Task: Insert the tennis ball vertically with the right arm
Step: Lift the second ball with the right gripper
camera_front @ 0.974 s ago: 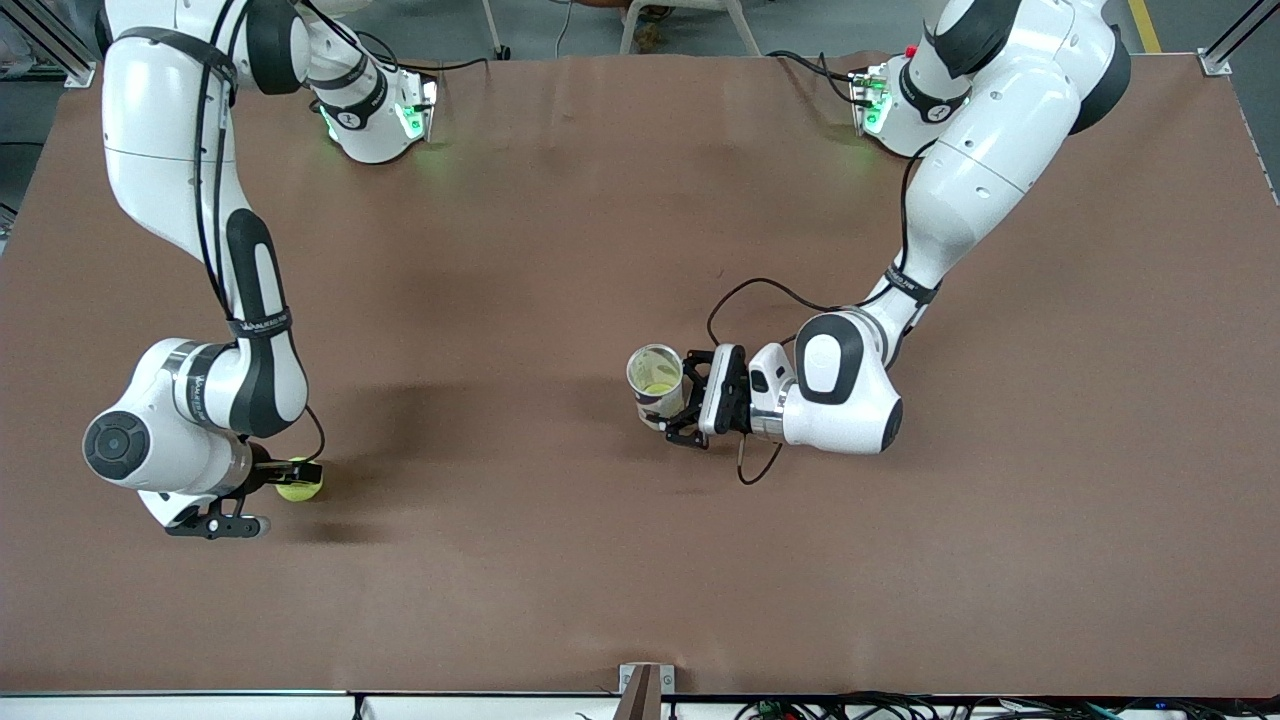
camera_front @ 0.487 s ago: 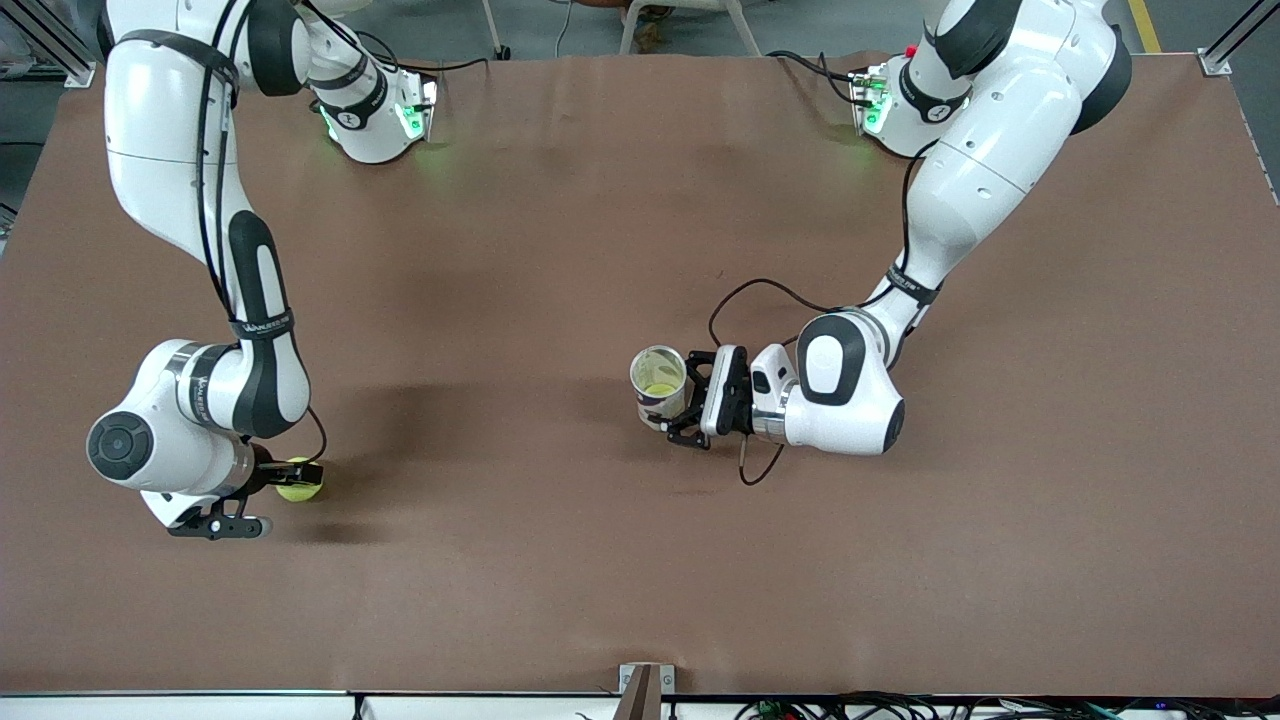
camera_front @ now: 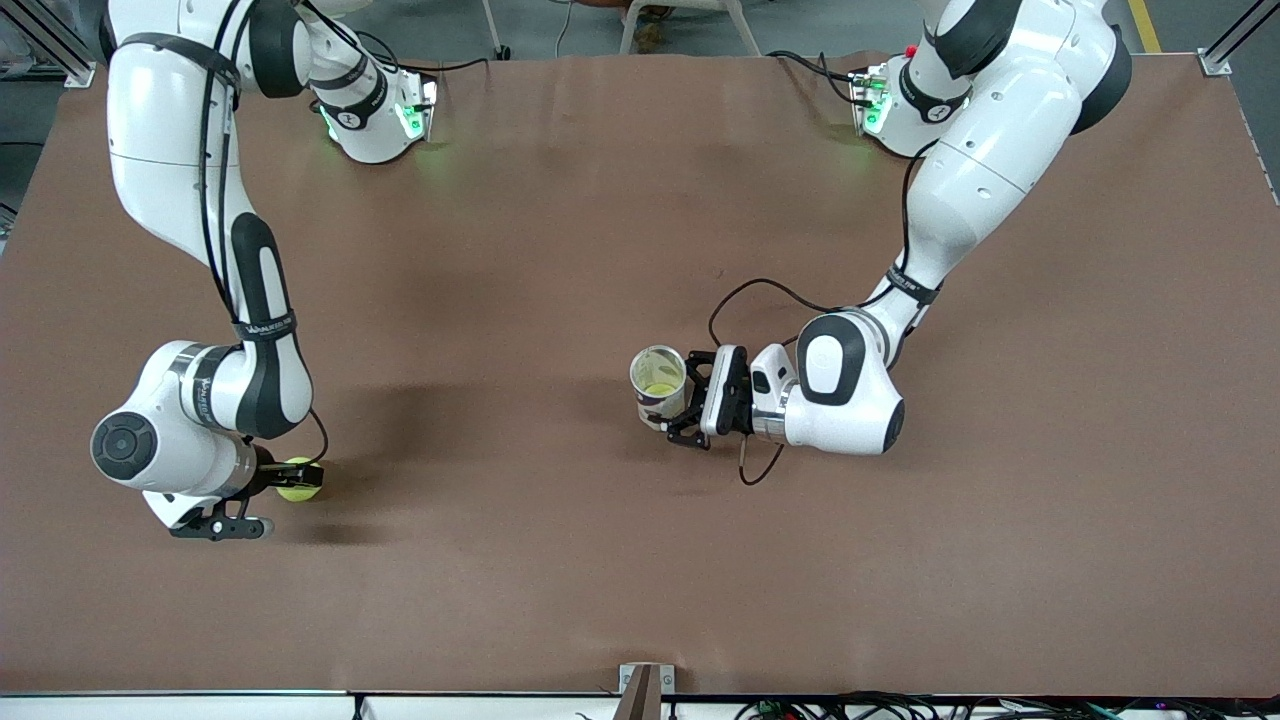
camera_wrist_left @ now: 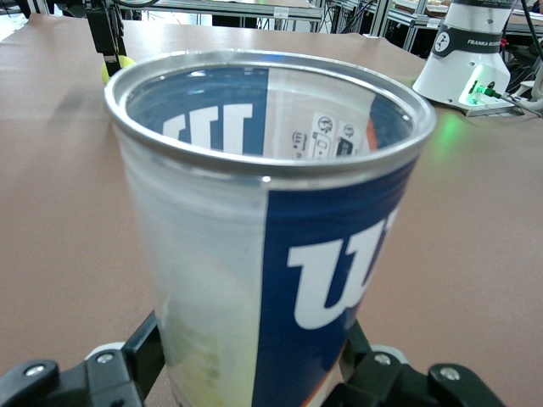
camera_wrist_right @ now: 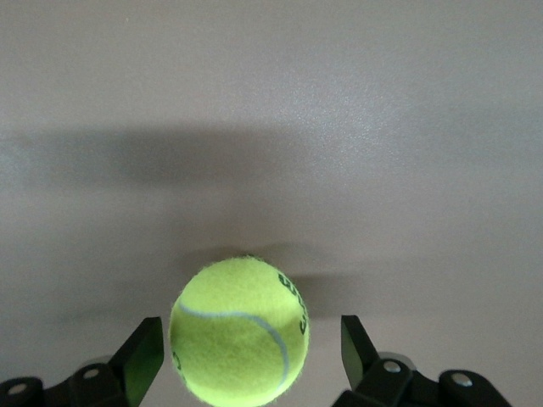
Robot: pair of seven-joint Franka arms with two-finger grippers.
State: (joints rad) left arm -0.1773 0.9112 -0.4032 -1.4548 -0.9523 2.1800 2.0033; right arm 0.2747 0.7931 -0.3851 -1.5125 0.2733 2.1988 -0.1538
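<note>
The right arm has crept slightly toward the tabletop's middle, its elbow shifting a touch, while the right hand (camera_front: pixel 291 480) has drawn its fingers (camera_wrist_right: pixel 140 354) in a little around the tennis ball (camera_front: pixel 298 479), with gaps left on both sides.

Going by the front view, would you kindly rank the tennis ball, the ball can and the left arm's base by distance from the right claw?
1. Tennis ball: between the fingers of the right claw.
2. Ball can: mid-table, held upright by the left claw.
3. Left arm's base: at the table's edge farthest from the front camera.
</note>
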